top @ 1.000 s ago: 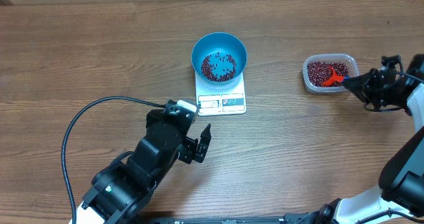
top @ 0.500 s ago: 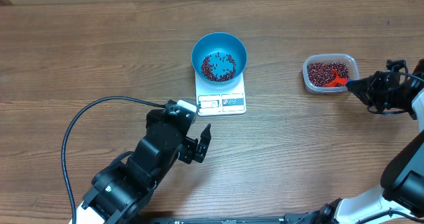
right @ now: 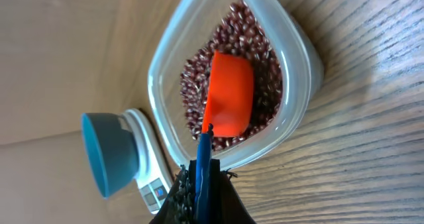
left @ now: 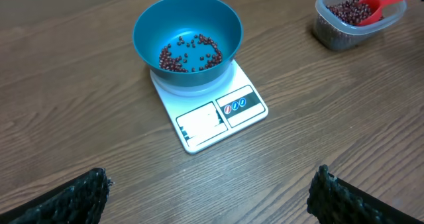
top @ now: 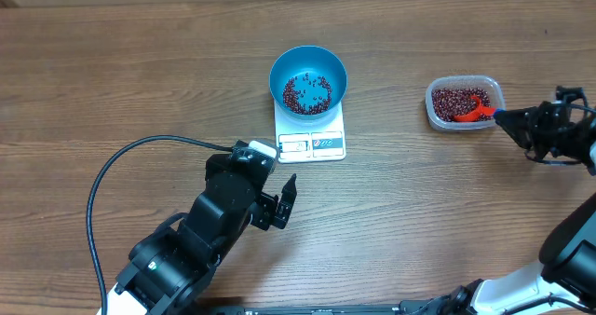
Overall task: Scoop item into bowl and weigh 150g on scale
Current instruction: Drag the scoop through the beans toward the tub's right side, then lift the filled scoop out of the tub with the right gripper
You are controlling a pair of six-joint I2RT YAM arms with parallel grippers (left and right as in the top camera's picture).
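Looking down from overhead, the blue bowl (top: 308, 61) sat on the scale (top: 312, 145), so anything tipped in would be weighed at once. A thin scatter of beans (top: 307, 93) covered its bottom, which I judged well short of the target. Well apart to the right, the clear tub (top: 434, 111) held the main supply, with the red scoop (top: 477, 109) resting in it. The right gripper (top: 518, 124) was closed tight on the scoop's handle, just outside the tub's rim. The left gripper (top: 285, 201) hung near the scale's front, spread wide and holding nothing, its cable (top: 112, 166) looping over the table (top: 140, 63)

From the left wrist, its fingers (left: 73, 196) stood far apart at the lower corners, and only bare wood lay between bowl and tub

From the right wrist, the blue handle (right: 203, 159) ran out from the pinched jaws to the cup lying on the beans; whether it was loaded I could not tell
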